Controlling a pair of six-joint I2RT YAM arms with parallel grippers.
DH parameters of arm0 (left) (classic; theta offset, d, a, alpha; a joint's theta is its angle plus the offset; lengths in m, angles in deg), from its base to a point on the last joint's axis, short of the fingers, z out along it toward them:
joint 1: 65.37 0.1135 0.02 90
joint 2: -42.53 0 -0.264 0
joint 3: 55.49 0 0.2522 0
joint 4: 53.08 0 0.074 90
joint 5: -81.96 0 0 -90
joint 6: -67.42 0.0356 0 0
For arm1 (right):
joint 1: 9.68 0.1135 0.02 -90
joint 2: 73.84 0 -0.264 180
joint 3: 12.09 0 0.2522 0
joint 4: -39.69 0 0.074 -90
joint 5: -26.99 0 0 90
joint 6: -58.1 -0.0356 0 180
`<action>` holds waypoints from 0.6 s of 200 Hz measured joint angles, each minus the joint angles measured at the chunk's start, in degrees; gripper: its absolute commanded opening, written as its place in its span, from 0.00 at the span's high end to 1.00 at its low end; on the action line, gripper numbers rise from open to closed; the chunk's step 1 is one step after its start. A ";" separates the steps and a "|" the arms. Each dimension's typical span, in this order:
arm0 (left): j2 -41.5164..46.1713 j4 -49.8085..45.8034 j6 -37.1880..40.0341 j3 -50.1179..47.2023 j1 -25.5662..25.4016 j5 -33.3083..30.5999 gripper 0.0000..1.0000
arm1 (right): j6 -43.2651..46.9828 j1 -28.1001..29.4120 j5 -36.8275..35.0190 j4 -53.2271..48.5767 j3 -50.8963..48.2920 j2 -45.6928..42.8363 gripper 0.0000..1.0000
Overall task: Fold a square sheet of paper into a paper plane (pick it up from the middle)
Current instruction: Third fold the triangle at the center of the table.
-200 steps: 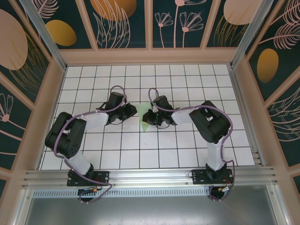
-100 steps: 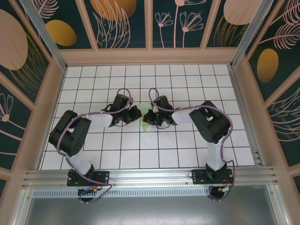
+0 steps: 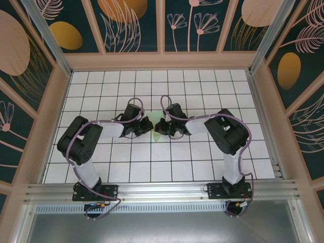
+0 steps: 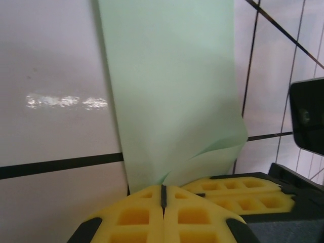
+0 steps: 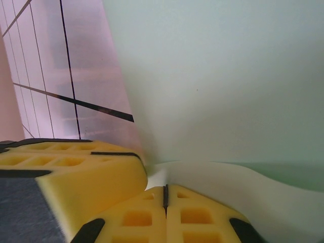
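Observation:
The pale mint-green paper [image 3: 157,135] lies folded narrow on the white tiles in the middle of the floor, between my two grippers. My left gripper [image 3: 148,127] meets it from the left and my right gripper [image 3: 160,127] from the right, tips nearly touching. In the left wrist view the paper [image 4: 172,91] runs away as a long strip with a curled flap, and the left gripper [image 4: 163,188] is shut on its near end. In the right wrist view the right gripper [image 5: 165,188] is shut on a curled edge of the paper [image 5: 217,86].
The right gripper's yellow pads [image 4: 238,190] sit right beside the left jaws, with a black part of that arm [image 4: 309,116] at the frame's edge. A left yellow pad [image 5: 76,172] crowds the right jaws. Wooden walls [image 3: 162,61] ring the white gridded floor [image 3: 202,157].
The left arm has swung right, bringing its gripper from about a tile away up to the paper and against the right gripper. The right arm has not moved.

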 measured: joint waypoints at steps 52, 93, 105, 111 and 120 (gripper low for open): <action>-0.74 -1.77 0.48 0.74 -0.09 -1.36 1.00 | 0.00 0.00 0.22 0.07 0.00 0.00 1.00; -0.96 -2.86 1.57 1.44 -0.31 -2.25 1.00 | 0.02 -0.33 0.61 0.17 -0.42 -1.42 1.00; -0.96 -3.02 1.90 1.51 -0.31 -2.27 1.00 | 0.02 -0.48 0.61 0.48 -1.55 -3.30 1.00; -1.01 -3.02 2.03 1.53 -0.31 -2.27 1.00 | 0.02 -0.57 0.61 0.63 -2.38 -4.55 1.00; -1.05 -2.99 2.21 1.53 -0.31 -2.27 1.00 | 0.02 -0.66 0.66 0.98 -3.63 -6.08 1.00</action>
